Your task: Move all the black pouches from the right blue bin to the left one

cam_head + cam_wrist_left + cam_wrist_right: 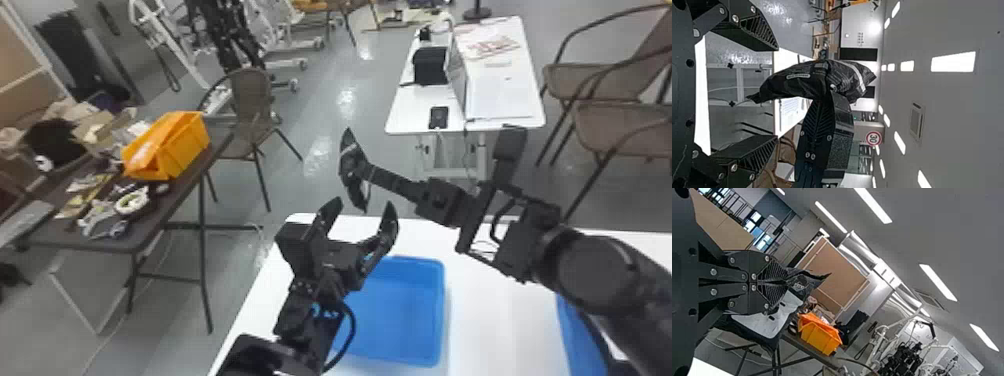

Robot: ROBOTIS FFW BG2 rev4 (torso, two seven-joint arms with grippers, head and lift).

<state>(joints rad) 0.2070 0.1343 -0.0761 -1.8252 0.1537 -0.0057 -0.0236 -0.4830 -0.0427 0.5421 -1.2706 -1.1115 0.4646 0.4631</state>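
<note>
- At right gripper, clamped on black pouch, held up.
- At left gripper, spread apart near the pouch.
- Below, down to left bin and right bin, both on white table, partly hidden by the arms.
- Farther left, out to orange bin.

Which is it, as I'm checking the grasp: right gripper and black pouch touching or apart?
Touching. The right wrist view shows the right gripper pinching the black pouch between its fingertips.

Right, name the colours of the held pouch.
The pouch is black with a pale grey-white panel; the right wrist view shows it best.
</note>
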